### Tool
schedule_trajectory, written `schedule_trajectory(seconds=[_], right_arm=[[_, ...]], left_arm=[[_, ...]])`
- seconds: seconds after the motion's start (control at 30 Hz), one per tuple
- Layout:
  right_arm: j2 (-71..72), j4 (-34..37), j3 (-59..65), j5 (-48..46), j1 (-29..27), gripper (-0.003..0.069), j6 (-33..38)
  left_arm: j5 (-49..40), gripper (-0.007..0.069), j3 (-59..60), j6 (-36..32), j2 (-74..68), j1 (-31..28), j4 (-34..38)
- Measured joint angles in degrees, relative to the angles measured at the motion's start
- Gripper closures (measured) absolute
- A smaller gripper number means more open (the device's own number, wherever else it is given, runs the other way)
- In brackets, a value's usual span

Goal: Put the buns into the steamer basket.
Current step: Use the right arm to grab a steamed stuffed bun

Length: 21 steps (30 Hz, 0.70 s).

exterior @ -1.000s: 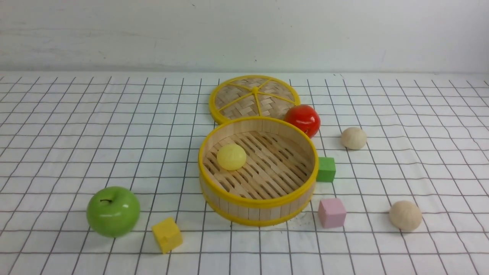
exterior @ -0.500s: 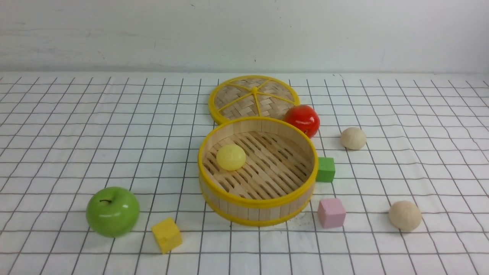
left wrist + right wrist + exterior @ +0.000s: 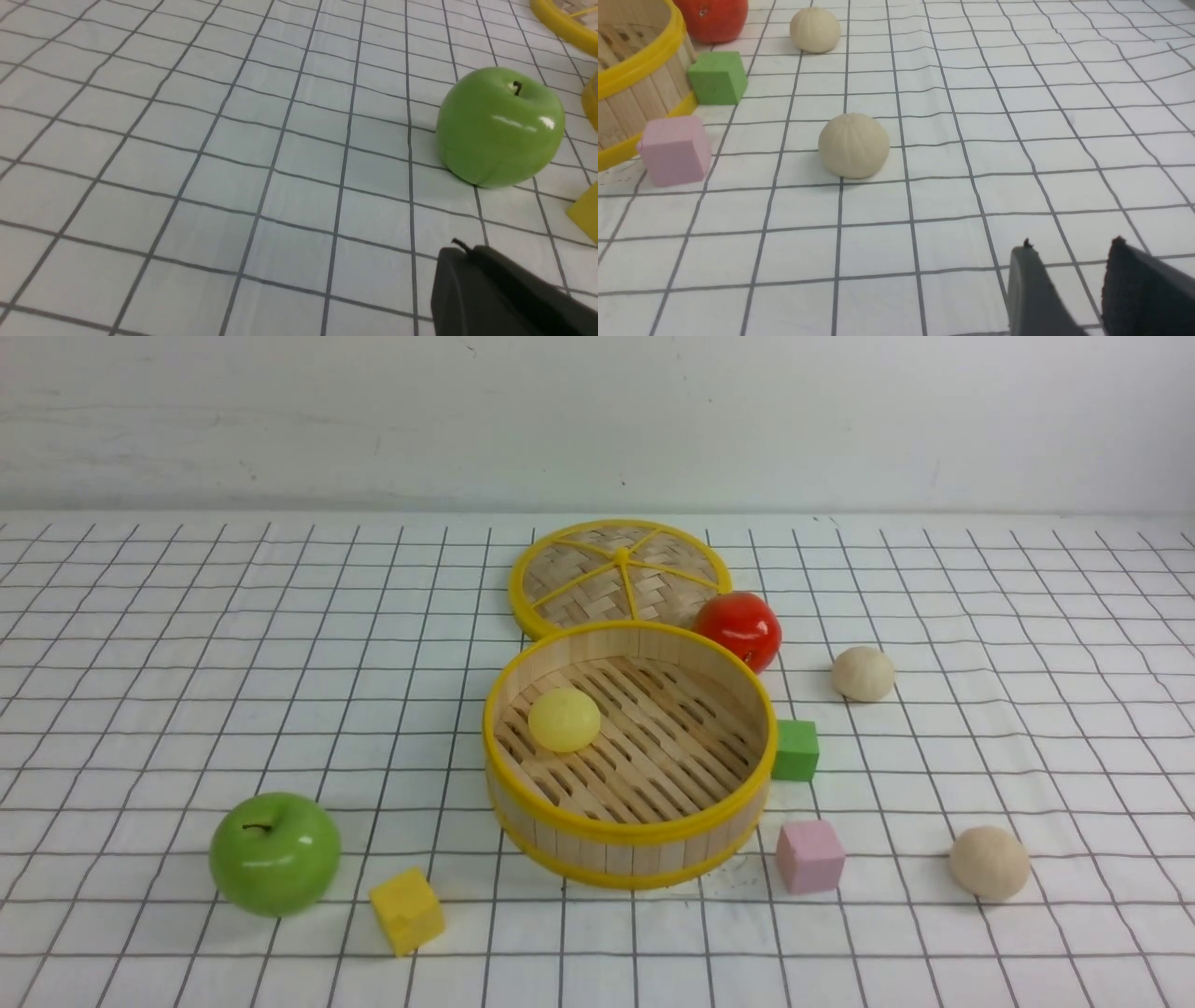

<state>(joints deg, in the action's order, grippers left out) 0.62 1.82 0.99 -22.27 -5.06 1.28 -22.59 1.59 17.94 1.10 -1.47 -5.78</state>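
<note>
The steamer basket (image 3: 630, 826) stands mid-table with the pale yellow bun (image 3: 564, 720) on its slatted floor, toward its left side. One beige bun (image 3: 863, 673) lies on the cloth to the right of the tomato. The other beige bun (image 3: 990, 862) lies at the front right; it also shows in the right wrist view (image 3: 853, 145), with the far one behind it (image 3: 815, 30). My right gripper (image 3: 1071, 245) is open and empty, low over the cloth, well short of the near bun. My left gripper (image 3: 460, 249) is shut and empty near the green apple. Neither gripper shows in the front view.
A green apple (image 3: 274, 853) and a yellow cube (image 3: 407, 910) sit at the front left. A red tomato (image 3: 738, 629) and the flat woven lid (image 3: 621, 577) lie behind the basket. A green cube (image 3: 795, 749) and a pink cube (image 3: 810, 856) sit by its right side.
</note>
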Motion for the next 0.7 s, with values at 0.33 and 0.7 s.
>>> schedule_trajectory(seconds=[0.33,0.7], right_arm=[[0.00,0.00,0.00,0.00,0.00,0.0420,0.00],[0.00,4.15,0.61,9.40,0.00,0.0420,0.00]], left_arm=[[1.05,0.0627,0.00,0.00,0.00,4.31,-0.14],[1.33,0.0618,0.00,0.00,0.00,7.24,-0.14]])
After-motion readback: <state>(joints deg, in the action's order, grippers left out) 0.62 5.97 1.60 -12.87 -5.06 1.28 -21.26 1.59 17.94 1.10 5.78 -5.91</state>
